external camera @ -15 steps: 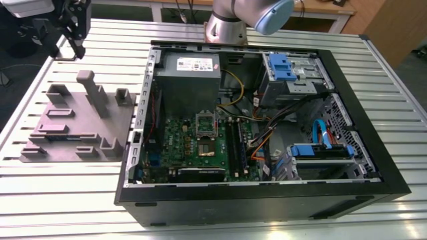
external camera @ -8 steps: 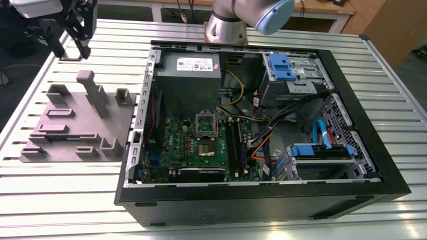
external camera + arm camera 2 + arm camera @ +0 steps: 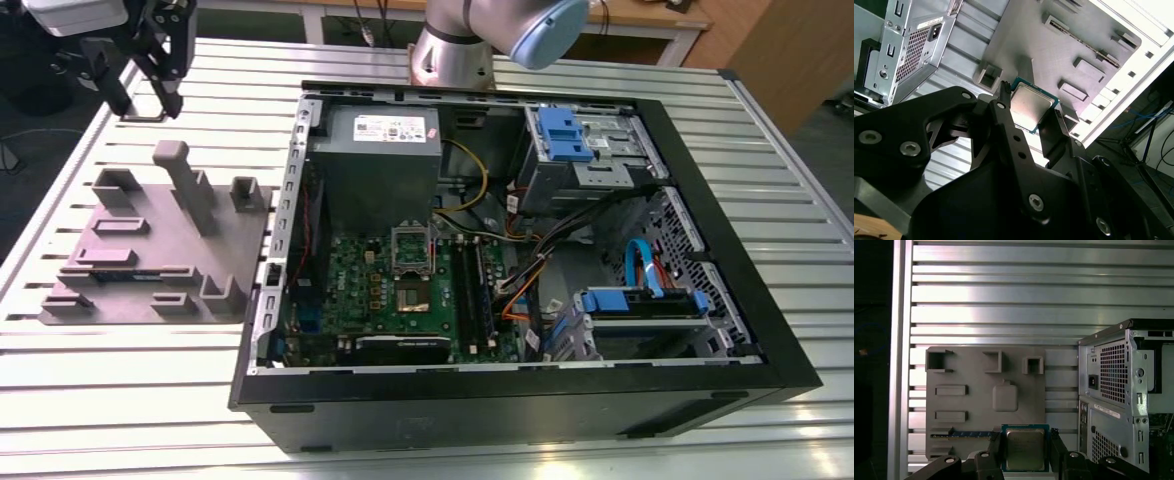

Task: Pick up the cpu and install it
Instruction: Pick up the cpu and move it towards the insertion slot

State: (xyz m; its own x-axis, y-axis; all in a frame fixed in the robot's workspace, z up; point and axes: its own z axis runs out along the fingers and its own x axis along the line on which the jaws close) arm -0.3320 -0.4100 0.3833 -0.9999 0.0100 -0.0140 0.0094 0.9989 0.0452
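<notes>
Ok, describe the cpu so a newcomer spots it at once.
Find the open computer case, then the grey tray beside it. Near it the gripper clamps the cpu: a small square chip, silver-topped and green-edged, unlike the tray's grey blocks.

The computer case cut off at the picture's edge in the first wrist view, cpu near it, side edges hidden behind clamping fingers, gripper body cropped in the exterior view
</notes>
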